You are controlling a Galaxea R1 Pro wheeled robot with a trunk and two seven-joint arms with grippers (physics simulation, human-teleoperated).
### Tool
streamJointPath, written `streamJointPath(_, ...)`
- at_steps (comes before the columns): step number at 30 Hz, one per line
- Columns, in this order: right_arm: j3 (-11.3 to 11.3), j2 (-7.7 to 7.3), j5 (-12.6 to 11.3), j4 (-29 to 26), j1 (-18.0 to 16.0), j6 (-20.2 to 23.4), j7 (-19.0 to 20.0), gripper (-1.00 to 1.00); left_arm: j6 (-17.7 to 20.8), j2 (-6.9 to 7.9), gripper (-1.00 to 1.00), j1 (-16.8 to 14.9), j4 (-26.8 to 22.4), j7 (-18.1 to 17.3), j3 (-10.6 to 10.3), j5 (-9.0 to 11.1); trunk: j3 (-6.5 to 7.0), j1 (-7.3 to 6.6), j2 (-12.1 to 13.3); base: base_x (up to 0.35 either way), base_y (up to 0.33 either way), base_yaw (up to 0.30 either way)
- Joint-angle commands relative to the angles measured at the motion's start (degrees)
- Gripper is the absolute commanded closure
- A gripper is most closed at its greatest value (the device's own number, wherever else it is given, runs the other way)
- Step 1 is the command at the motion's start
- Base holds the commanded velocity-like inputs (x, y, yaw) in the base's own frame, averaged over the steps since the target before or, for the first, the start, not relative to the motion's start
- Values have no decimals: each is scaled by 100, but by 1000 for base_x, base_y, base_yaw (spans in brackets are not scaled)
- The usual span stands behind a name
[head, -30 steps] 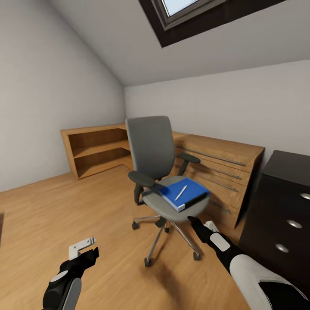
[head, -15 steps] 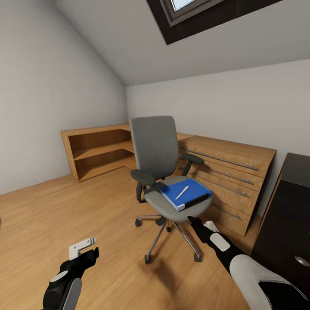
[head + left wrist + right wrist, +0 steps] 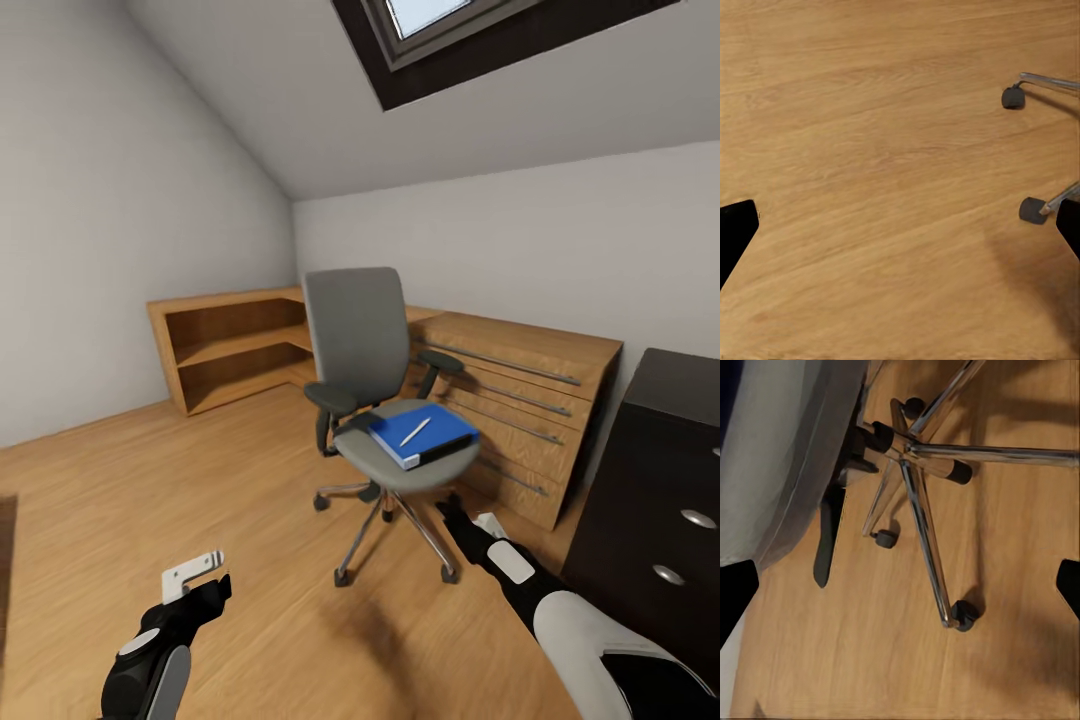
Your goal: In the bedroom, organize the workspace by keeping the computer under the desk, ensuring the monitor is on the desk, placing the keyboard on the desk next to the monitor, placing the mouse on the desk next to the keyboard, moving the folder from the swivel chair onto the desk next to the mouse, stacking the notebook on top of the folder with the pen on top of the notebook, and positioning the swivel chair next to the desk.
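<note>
Sitting on the swivel chair (image 3: 385, 400) seat is the blue folder (image 3: 423, 434), and the white pen (image 3: 416, 431) lies on top of it. Since a moment ago the whole view has slid a little, so the robot turned; the chair and folder did not move. The folder is not picked up yet.

Both arms hang low over the wood floor (image 3: 150, 480). The right gripper (image 3: 452, 517) is near the chair's metal legs, the left gripper (image 3: 200, 585) well apart. Both have their fingers spread wide with nothing in them.

Behind the chair, the open wooden shelf (image 3: 225, 345) looks bare, and the wooden drawers (image 3: 520, 400) are all pushed in.
</note>
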Motion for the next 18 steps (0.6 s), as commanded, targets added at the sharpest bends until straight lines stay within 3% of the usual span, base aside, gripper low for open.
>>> streamJointPath(1,-27,-1,-16,-1,-2,30,17,-100,18,-4,-100,-4,-8,42,3,61,-6,-5,-3,-328,-112,0)
streamJointPath(11,-28,-2,-8,-1,-2,25,18,-100,18,-2,-100,-4,-8,36,1,61,-6,-5,-3,-313,-124,0)
streamJointPath(18,-27,-2,-1,-1,-2,19,16,-100,14,-5,-100,-4,-8,22,1,61,-6,-5,-3,-109,-45,0)
